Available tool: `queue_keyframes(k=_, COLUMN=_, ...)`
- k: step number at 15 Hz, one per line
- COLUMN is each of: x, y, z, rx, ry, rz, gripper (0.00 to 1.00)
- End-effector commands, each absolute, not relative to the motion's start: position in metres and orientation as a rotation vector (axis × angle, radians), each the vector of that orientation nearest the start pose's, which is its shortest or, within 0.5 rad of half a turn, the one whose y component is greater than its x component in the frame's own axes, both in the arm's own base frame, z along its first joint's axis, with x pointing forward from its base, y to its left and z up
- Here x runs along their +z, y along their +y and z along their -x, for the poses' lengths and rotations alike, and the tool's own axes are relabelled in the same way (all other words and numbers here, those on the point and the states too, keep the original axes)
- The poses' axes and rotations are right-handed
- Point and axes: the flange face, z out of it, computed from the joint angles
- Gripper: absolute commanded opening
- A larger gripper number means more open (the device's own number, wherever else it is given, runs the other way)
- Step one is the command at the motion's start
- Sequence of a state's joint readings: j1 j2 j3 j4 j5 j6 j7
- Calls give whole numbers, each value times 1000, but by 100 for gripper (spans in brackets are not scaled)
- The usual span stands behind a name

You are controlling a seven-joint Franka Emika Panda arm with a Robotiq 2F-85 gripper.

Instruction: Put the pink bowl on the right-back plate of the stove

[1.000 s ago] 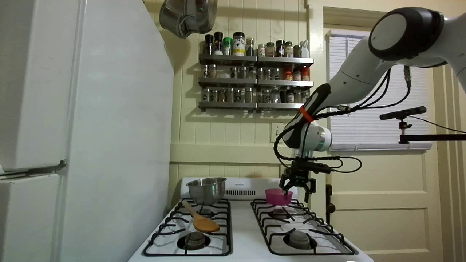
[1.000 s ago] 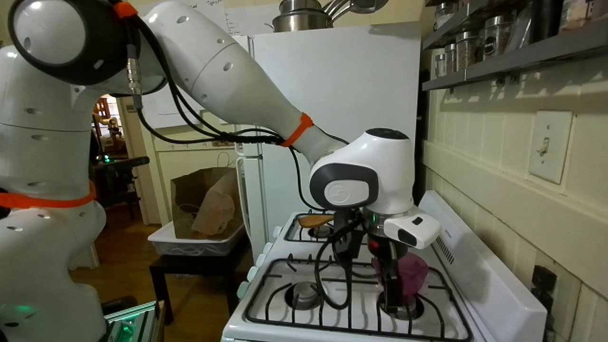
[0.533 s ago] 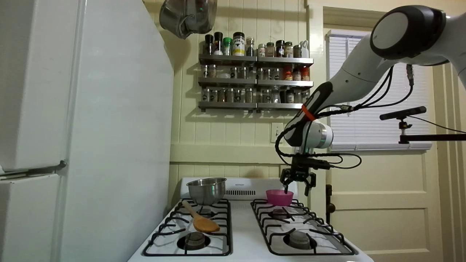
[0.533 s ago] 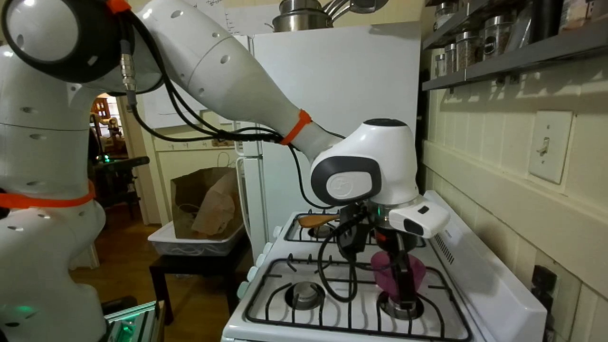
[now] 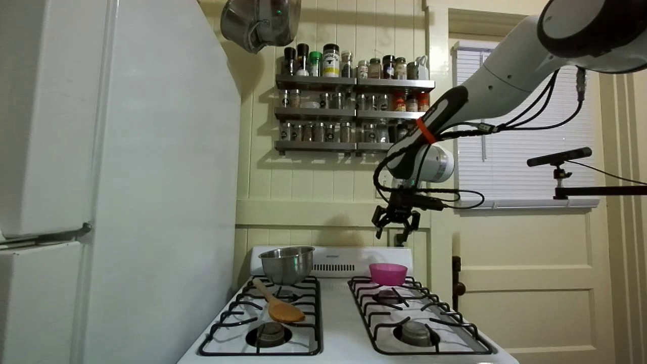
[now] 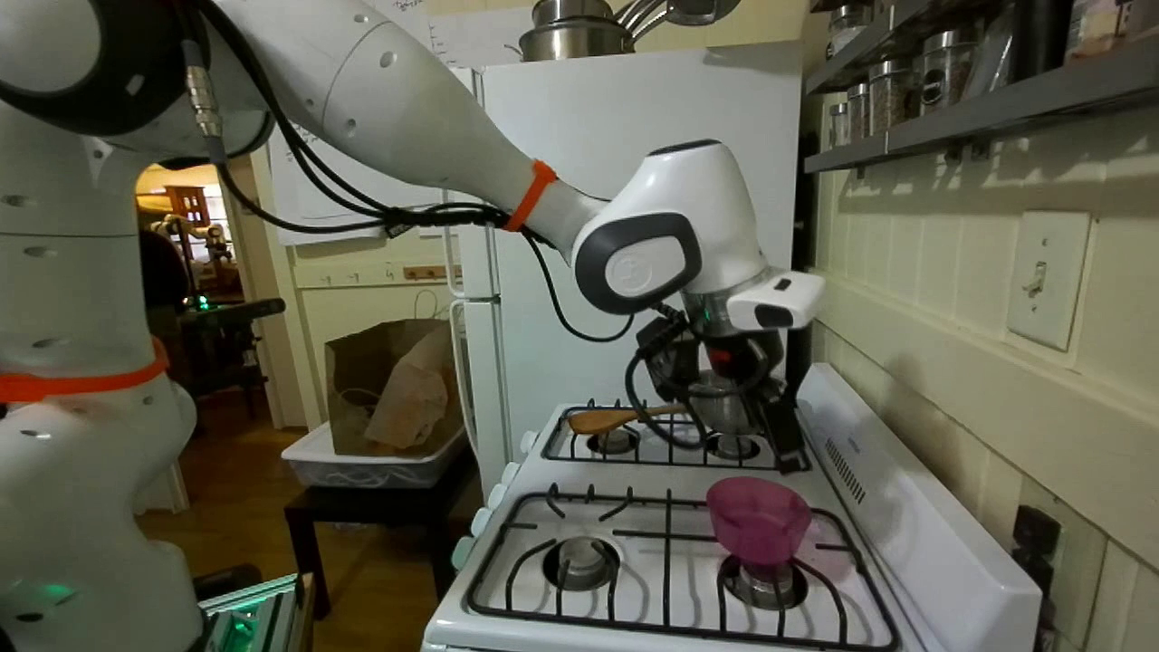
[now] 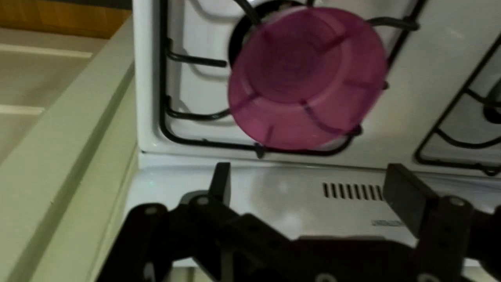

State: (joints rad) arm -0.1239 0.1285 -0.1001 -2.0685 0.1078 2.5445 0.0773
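Observation:
The pink bowl [image 5: 388,274] stands upright on the right-back plate [image 5: 355,296] of the white stove [image 5: 333,323], over its burner. It also shows in an exterior view [image 6: 759,521] and in the wrist view [image 7: 301,82], resting on the black bars of the right-back plate [image 7: 203,142]. My gripper [image 5: 389,236] is open and empty, above the bowl and apart from it. In an exterior view the gripper [image 6: 786,460] hangs over the stove's rear, near the back panel. In the wrist view the open fingers [image 7: 309,178] show only the back panel between them.
A silver metal pot [image 5: 287,265] stands on the left-back grate. A wooden spoon [image 5: 284,309] lies across the left grates. The tall white fridge [image 5: 167,151] is at the left. Spice shelves [image 5: 316,146] hang on the wall behind. The stove's back panel [image 6: 914,507] rises close behind the bowl.
My gripper has risen from around the bowl's rim to well above it, with its fingers apart. The bowl shifted very slightly at first, then stays still on the grate.

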Motion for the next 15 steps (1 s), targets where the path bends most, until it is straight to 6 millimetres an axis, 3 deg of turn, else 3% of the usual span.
queue_keyframes(k=1, x=467, y=-73, z=-569, rx=-496, ry=300, rz=2982, gripper=100)
queue_keyframes(k=4, x=517, y=-18, z=-540, rx=-433, ry=96, rz=2879, gripper=100)
queue_keyframes(k=8, x=560, y=28, z=-488, rx=-205, ry=-75, rz=2753, gripper=100)
queue_keyframes(k=10, x=574, y=39, z=-463, rx=-79, ry=-143, rz=2777, gripper=100)
queue_keyframes(k=11, x=568, y=34, z=-484, rx=-154, ry=-80, rz=2788, gripper=100)
queue_keyframes(k=13, x=580, y=39, z=-469, rx=-114, ry=-116, rz=2782, gripper=100)
queue_keyframes(k=15, x=581, y=40, z=-466, rx=-116, ry=-120, rz=2782, gripper=100)
